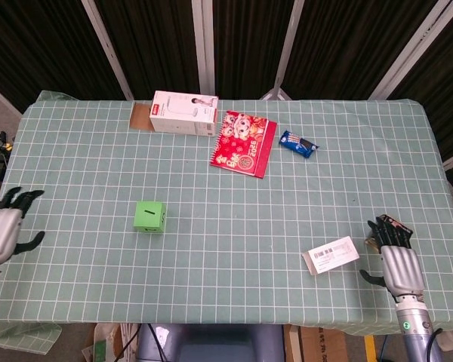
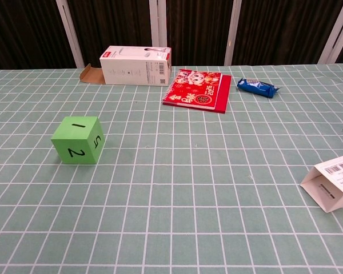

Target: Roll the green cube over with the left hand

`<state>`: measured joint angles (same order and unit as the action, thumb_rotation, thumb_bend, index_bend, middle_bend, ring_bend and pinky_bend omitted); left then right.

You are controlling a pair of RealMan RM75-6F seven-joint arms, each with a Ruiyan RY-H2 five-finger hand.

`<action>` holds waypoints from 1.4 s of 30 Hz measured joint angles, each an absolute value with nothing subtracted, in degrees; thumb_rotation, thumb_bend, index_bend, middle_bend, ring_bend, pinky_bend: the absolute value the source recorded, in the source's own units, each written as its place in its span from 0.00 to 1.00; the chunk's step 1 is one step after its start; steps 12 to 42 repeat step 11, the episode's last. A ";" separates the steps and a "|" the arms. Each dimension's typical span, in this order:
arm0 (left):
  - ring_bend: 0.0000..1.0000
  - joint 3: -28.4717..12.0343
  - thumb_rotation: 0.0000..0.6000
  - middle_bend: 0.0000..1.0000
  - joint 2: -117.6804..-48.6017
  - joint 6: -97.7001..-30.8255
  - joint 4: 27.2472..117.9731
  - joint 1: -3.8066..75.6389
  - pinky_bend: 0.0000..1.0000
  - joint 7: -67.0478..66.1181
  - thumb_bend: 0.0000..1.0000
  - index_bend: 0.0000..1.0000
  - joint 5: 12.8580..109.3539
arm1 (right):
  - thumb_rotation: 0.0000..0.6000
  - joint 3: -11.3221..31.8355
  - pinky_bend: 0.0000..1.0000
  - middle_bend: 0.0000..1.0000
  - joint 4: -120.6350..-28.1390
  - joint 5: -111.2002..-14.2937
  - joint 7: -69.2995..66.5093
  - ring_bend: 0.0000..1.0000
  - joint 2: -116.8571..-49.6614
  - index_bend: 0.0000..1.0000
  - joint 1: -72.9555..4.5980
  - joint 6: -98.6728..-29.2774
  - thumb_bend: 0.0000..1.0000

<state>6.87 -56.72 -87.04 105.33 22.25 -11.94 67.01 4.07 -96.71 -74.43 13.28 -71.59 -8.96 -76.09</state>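
The green cube [image 1: 149, 216] [image 2: 78, 140] sits alone on the green gridded table [image 1: 226, 249], left of centre; its top shows 1, its front 2, its right side 5. My left hand [image 1: 1, 232] is far off to the cube's left at the table's left edge, palm down, fingers spread, holding nothing. It does not show in the chest view. My right hand [image 1: 396, 256] hovers over the front right corner, fingers apart and empty.
A white box [image 1: 184, 112] [image 2: 136, 65] lies at the back, with a red booklet [image 1: 244, 142] [image 2: 197, 90] and a blue snack packet [image 1: 297, 144] [image 2: 257, 87] to its right. A white labelled carton [image 1: 331, 254] [image 2: 333, 181] lies just left of my right hand.
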 measured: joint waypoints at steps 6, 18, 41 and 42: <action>0.04 5.97 1.00 0.16 -63.84 -96.58 95.73 13.21 0.23 -9.92 0.31 0.16 73.98 | 1.00 3.45 0.00 0.01 -96.30 -78.41 10.45 0.00 -70.71 0.08 -8.97 -76.75 0.19; 0.05 5.38 1.00 0.16 -65.37 -96.10 92.73 11.26 0.23 -8.36 0.32 0.16 76.83 | 1.00 2.81 0.00 0.01 -96.37 -82.07 8.50 0.00 -69.66 0.08 -8.38 -79.33 0.19; 0.05 5.38 1.00 0.16 -65.37 -96.10 92.73 11.26 0.23 -8.36 0.32 0.16 76.83 | 1.00 2.81 0.00 0.01 -96.37 -82.07 8.50 0.00 -69.66 0.08 -8.38 -79.33 0.19; 0.05 5.38 1.00 0.16 -65.37 -96.10 92.73 11.26 0.23 -8.36 0.32 0.16 76.83 | 1.00 2.81 0.00 0.01 -96.37 -82.07 8.50 0.00 -69.66 0.08 -8.38 -79.33 0.19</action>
